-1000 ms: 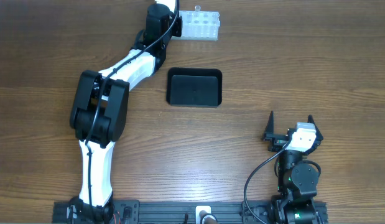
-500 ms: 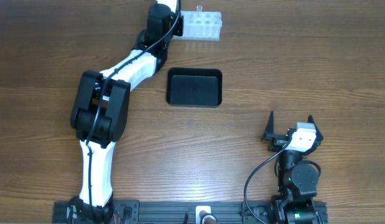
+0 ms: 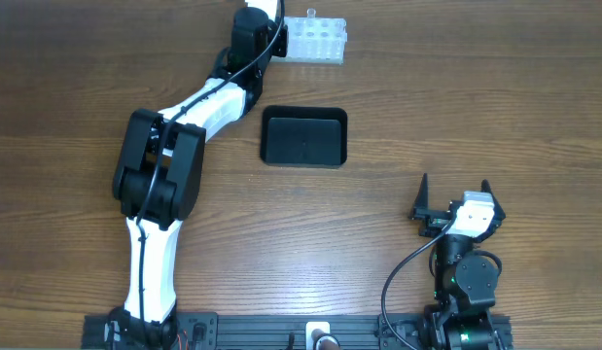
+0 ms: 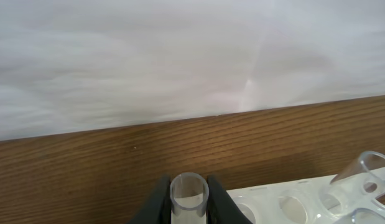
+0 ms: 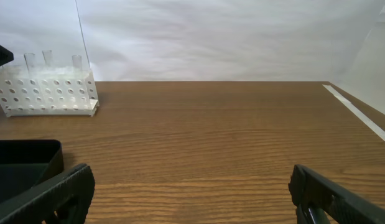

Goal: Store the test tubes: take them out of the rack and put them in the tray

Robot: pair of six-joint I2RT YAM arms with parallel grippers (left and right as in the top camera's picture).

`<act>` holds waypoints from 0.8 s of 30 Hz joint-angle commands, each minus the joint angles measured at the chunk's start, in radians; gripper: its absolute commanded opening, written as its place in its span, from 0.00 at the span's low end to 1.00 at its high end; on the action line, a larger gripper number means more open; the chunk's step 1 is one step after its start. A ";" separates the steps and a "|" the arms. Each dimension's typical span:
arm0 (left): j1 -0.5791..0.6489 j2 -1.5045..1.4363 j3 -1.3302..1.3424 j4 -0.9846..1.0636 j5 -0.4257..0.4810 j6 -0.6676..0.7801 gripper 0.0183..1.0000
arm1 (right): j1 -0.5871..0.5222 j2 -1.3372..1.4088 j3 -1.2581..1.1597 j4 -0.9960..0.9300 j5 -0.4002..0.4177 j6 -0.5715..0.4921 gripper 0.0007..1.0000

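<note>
The left hand is clamped on a test tube at the end of the white rack. The rack sits at 12 o'clock from the black tray. The right hand gapes wide at 4 o'clock from the tray, over the bench.

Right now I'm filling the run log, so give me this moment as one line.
left gripper: shut on test tube at rack | right gripper: open, near base | tray: empty
</note>
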 commanded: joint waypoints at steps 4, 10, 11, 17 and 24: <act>0.000 -0.124 0.022 -0.090 -0.008 0.051 0.13 | -0.008 -0.007 -0.006 -0.003 -0.008 -0.005 0.99; 0.003 -0.280 0.022 -0.106 -0.008 0.129 0.14 | -0.008 -0.007 -0.006 -0.003 -0.008 -0.005 0.99; 0.005 -0.311 0.022 -0.106 -0.008 0.140 0.14 | -0.008 -0.007 -0.006 -0.003 -0.008 -0.004 0.99; 0.003 -0.457 0.022 -0.178 0.039 0.132 0.14 | -0.008 -0.007 -0.006 -0.003 -0.008 -0.005 0.99; -0.049 -0.534 0.022 -0.617 0.044 -0.103 0.12 | -0.008 -0.007 -0.006 -0.003 -0.008 -0.004 0.99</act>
